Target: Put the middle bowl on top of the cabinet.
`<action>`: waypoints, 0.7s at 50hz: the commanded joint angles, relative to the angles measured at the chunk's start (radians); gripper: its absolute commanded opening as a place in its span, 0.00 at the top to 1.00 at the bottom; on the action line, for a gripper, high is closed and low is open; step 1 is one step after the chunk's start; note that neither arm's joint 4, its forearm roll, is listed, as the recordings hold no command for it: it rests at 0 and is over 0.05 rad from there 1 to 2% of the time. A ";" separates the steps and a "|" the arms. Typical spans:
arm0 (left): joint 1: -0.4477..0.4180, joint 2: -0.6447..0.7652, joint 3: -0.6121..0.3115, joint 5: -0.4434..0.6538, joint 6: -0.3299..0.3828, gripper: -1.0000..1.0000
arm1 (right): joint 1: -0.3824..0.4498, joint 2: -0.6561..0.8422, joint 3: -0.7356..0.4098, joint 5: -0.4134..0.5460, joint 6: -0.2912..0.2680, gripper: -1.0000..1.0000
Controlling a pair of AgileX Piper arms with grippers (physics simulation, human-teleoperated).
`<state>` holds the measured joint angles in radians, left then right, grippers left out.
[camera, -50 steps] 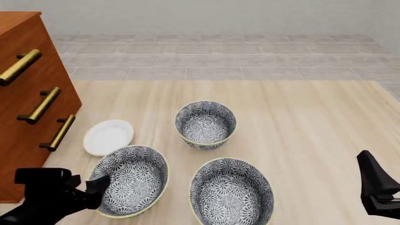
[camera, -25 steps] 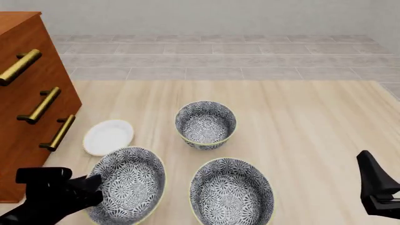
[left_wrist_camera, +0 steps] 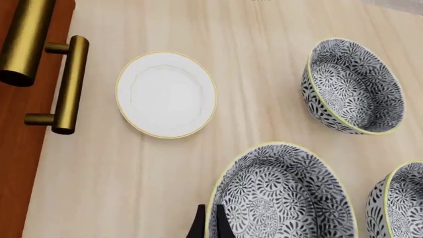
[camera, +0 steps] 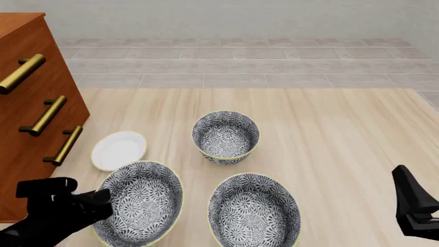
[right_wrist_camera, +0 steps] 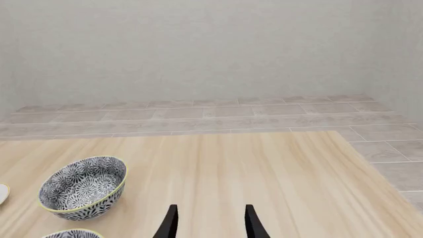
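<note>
Sitting at desk's near-left: middle bowl (camera: 139, 203), left gripper (left_wrist_camera: 208, 224) clamping its rim, seen by front and left wrist. Idling apart, empty: right gripper (right_wrist_camera: 209, 221). Cabinet (camera: 28, 108) standing left.

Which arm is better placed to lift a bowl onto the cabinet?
Left: the left gripper clamps the near-left bowl at its rim beside the cabinet; the right gripper hangs open far right, clear of every bowl.

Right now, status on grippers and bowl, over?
Left gripper shut on near-left bowl rim. Right gripper open, empty. Bowl not yet on cabinet. White dish lies beside cabinet.
</note>
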<state>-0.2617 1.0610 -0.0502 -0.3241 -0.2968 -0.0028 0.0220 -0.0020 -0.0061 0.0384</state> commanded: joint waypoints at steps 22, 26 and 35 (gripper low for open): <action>-0.028 -0.144 -0.156 0.307 -0.138 1.00 | -0.003 0.002 0.000 -0.002 0.009 0.00; -0.038 -0.207 -0.196 0.387 -0.149 1.00 | -0.002 0.007 -0.001 -0.006 0.010 0.00; -0.012 -0.237 -0.269 0.481 -0.152 1.00 | -0.003 -0.001 0.000 0.000 0.012 0.00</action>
<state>-0.2894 0.8706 -0.2422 0.0477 -0.4383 -0.0051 0.0224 -0.0020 -0.0067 0.0480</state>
